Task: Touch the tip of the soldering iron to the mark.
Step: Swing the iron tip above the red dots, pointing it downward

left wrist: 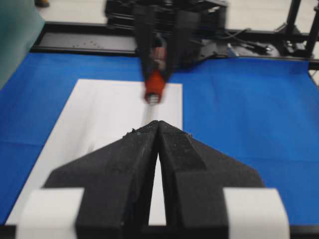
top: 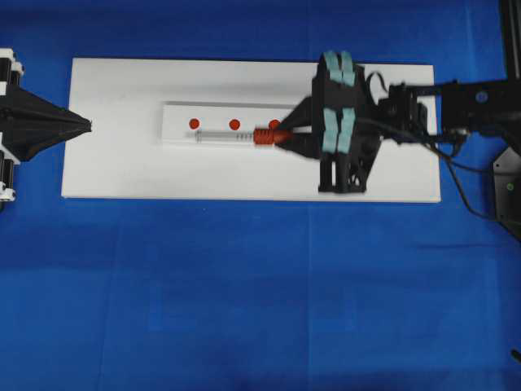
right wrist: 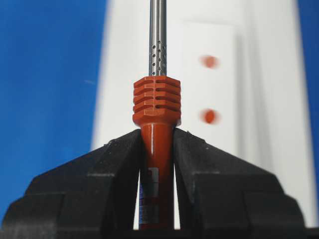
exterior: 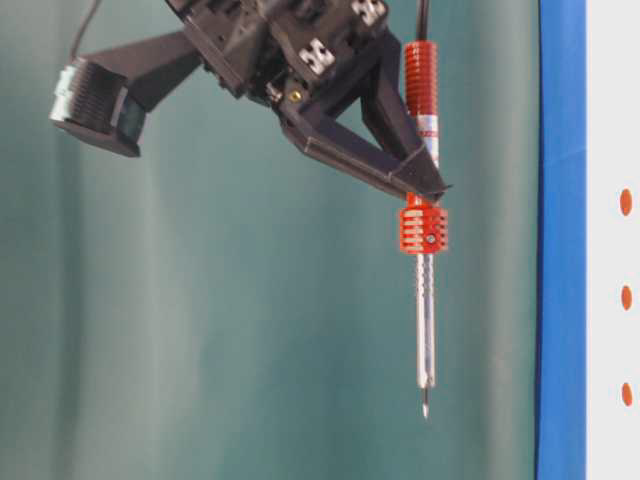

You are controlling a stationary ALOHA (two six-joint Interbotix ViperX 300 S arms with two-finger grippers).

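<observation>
— What sits on the counter, left to right?
— One left pincer (top: 88, 125), pressed together and empty; one white board (top: 122, 163) bearing three red dots (top: 234, 125); one soldering iron (top: 244, 137) above them, clamped in the right pincer (top: 289, 135).

Right gripper (right wrist: 157, 149): jaws clamped on the red-orange handle of the soldering iron (right wrist: 156, 107), arm reaching in from the right edge of the overhead view, wrist tilted about halfway between level and straight down. Left gripper (left wrist: 158, 130): jaws pressed together, empty, parked at the left edge, pointing right.
</observation>
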